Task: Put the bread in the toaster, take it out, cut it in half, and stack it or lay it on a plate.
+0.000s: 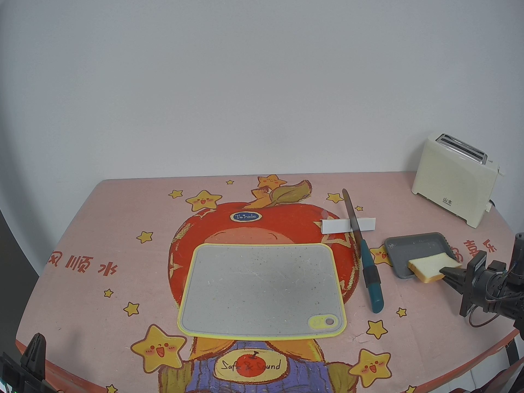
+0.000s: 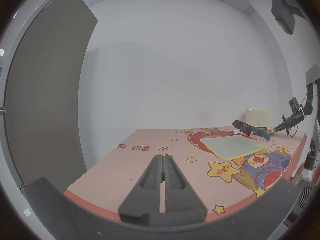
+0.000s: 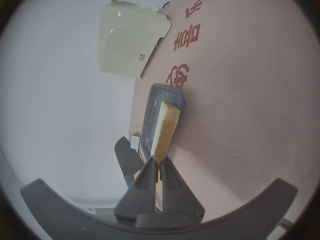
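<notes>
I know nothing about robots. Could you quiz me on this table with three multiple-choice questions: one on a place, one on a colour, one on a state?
1. Where does the knife lie?
A) on the cutting board
B) between the cutting board and the grey tray
C) in the tray

2. What colour is the toaster?
A) black
B) red
C) cream

3. The right arm's jaws are:
A) shut on the bread slice
B) wide open
C) shut on the knife

Answers: 1 B, the head view shows it between them; 2 C, its casing is pale cream; 3 A, the slice's edge is pinched between them.
</notes>
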You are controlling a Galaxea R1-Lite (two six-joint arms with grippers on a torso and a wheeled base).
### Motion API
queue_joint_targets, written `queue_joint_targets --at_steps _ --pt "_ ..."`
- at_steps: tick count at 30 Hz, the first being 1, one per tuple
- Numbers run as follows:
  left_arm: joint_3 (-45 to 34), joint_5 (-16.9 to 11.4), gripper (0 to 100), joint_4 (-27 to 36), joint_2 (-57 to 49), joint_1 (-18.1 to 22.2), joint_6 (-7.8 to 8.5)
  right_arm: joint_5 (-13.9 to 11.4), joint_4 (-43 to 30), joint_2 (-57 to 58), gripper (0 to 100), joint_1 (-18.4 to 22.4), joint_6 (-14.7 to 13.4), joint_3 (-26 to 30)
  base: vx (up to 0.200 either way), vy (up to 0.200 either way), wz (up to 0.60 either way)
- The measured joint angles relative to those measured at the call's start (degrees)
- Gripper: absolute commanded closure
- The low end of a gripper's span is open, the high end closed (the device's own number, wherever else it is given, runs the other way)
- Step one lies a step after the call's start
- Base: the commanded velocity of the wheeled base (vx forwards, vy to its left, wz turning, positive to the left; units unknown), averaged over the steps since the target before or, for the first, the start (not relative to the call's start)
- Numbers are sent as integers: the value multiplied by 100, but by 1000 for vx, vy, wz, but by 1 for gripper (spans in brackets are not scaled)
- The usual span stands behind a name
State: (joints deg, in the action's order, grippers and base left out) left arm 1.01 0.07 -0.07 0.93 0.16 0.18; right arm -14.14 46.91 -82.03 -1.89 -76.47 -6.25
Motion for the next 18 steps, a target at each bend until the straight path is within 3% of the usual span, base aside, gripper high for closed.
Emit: queue_joint_targets --at_steps 18 --pt "0 0 100 0 0 0 0 5 0 15 100 -1 16 4 0 0 0"
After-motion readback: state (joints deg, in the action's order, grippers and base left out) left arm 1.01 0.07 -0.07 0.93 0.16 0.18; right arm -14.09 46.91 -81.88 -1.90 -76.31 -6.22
